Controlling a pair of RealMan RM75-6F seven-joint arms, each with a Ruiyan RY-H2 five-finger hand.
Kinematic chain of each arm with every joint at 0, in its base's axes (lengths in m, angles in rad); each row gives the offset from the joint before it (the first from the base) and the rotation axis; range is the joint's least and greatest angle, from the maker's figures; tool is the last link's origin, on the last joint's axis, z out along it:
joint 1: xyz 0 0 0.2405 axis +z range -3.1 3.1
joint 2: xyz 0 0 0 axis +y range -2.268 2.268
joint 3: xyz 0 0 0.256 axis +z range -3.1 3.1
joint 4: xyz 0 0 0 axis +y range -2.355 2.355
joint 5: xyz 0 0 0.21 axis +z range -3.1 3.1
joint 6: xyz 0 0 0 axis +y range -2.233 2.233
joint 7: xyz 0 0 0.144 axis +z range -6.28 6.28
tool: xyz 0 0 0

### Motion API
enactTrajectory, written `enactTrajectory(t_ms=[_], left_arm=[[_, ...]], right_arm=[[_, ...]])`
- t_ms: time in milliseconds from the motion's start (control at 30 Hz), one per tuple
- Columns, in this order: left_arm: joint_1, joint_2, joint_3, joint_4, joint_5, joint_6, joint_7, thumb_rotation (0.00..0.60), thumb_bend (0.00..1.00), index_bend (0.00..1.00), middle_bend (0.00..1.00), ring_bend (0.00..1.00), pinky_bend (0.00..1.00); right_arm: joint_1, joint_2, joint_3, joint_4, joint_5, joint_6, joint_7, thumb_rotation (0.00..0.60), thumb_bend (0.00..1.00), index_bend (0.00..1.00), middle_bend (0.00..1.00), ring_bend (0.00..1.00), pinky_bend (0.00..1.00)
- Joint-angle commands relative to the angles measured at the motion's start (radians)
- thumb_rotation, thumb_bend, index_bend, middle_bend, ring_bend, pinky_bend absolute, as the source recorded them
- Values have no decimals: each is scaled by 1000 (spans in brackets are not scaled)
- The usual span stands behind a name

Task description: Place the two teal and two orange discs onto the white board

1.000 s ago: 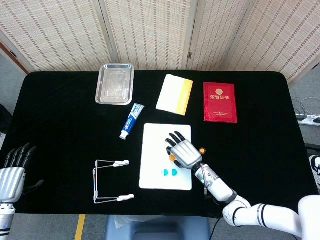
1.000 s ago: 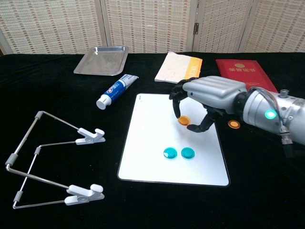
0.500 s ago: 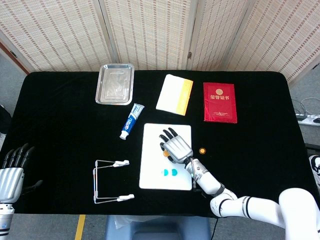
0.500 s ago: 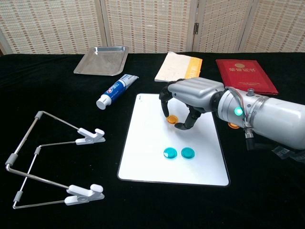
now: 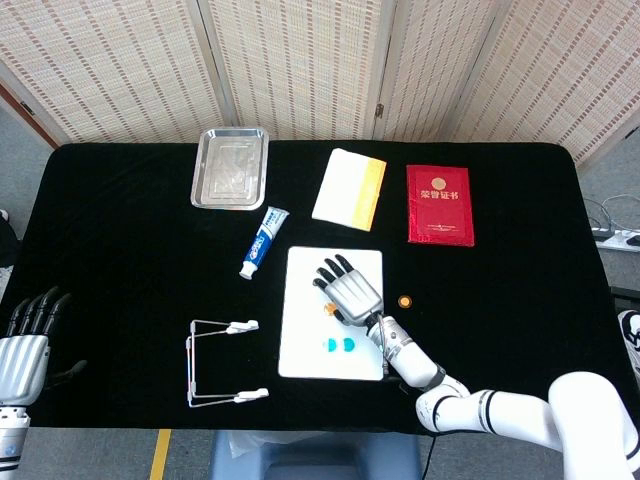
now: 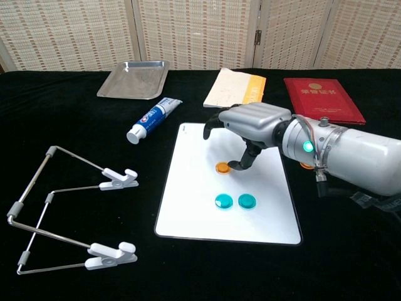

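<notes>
Orange disc (image 6: 223, 167) now released, just below fingers (image 6: 241, 164).

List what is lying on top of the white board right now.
On the white board lie two teal discs side by side and one orange disc, with the right robot hand over it. The board under the hand is hidden. The other orange disc lies off the board.

Second orange disc (image 6: 306, 165) mostly hidden behind right wrist, chest view. Left robot hand (image 5: 25, 345) cut by lower-left frame edge, head view.
</notes>
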Motion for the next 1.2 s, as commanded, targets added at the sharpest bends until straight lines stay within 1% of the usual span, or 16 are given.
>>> enactTrajectory(t_ms=[33, 267, 400, 567, 800, 1200], left_arm=[[-1, -1, -1, 1, 1, 0, 0, 600, 164, 18, 0, 2, 0], [-7, -5, -2, 2, 4, -5, 1, 600, 165, 18, 0, 2, 0], [-11, -7, -3, -3, 9, -6, 8, 600, 164, 18, 0, 2, 0], [-15, -6, -3, -13, 15, -5, 18, 600, 164, 18, 0, 2, 0], [-13, -1, -1, -21, 12, -3, 24, 600, 164, 18, 0, 1, 0], [-15, -6, -2, -12, 5, -10, 21, 600, 165, 18, 0, 2, 0]], right_arm=[[-34, 43, -15, -33, -21, 53, 21, 600, 400, 260, 163, 7, 0], [-146, 169, -65, -84, -53, 155, 107, 600, 399, 339, 163, 7, 0], [-190, 204, -93, -75, -62, 172, 156, 600, 400, 365, 163, 6, 0], [-215, 198, -115, -33, -71, 160, 203, 600, 400, 383, 166, 2, 0], [-222, 165, -120, 36, -79, 133, 242, 600, 400, 395, 167, 2, 0], [-224, 132, -121, 88, -84, 108, 236, 600, 400, 395, 167, 2, 0]])
